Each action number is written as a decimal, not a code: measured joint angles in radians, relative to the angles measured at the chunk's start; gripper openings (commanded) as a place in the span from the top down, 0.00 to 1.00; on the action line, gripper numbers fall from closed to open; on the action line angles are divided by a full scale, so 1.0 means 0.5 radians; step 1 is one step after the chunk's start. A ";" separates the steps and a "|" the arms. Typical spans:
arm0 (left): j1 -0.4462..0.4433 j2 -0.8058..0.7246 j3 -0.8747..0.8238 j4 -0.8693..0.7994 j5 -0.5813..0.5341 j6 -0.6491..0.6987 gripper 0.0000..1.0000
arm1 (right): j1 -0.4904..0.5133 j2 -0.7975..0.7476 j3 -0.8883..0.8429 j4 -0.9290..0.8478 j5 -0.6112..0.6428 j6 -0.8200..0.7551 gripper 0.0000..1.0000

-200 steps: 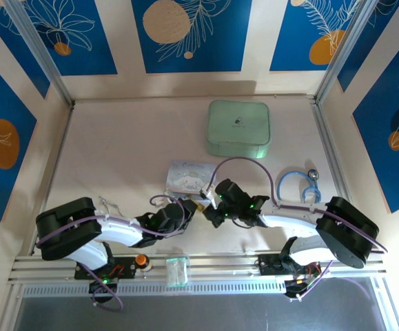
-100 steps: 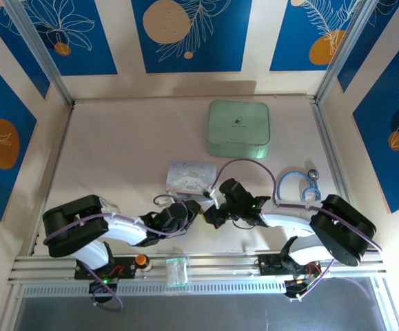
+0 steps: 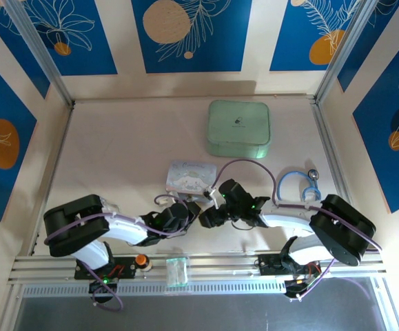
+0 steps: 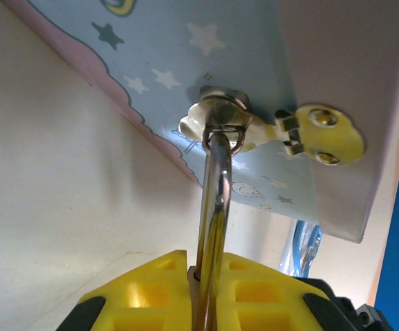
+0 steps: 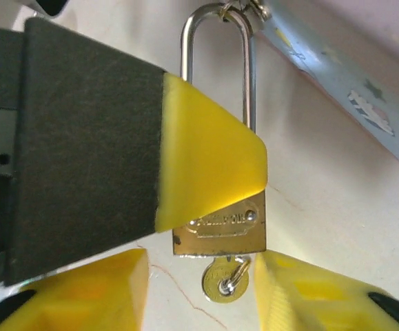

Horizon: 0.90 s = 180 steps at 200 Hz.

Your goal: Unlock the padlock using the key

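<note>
Right wrist view: the key [image 5: 222,281] pokes down between the spread-apart right jaws, while left jaws squeeze the padlock [image 5: 220,231].

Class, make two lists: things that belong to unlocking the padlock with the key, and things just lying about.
Belongs to the job:
padlock, gripped by the left end effector
key, inserted in it, with the open right end effector on either side
blue cartoon tin, on which the padlock hangs

Lying about:
green tin
blue-looped item
small clear container
</note>
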 measured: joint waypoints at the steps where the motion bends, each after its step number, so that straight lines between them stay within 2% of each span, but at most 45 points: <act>1: 0.000 -0.001 -0.001 -0.001 0.000 0.000 0.98 | -0.002 -0.005 -0.002 0.003 -0.004 0.008 0.48; 52: 0.014 -0.119 -0.027 -0.174 -0.001 0.069 0.98 | -0.140 -0.166 -0.040 0.006 -0.018 0.205 0.40; 59: 0.018 -0.137 -0.027 -0.209 0.000 0.090 0.98 | -0.140 -0.185 -0.040 -0.011 0.005 0.220 0.36; 100: 0.062 -0.259 0.008 -0.526 0.026 0.291 0.96 | -0.150 -0.227 0.116 -0.299 0.379 0.405 0.36; 124: 0.124 -0.318 0.024 -0.697 0.061 0.436 0.91 | -0.153 -0.220 0.202 -0.320 0.543 0.505 0.36; 160: 0.185 -0.342 0.234 -1.189 0.066 0.744 0.89 | -0.159 -0.146 0.219 -0.335 0.629 0.599 0.37; 180: 0.197 -0.307 0.330 -1.344 0.072 0.880 0.86 | -0.157 -0.127 0.219 -0.329 0.632 0.632 0.37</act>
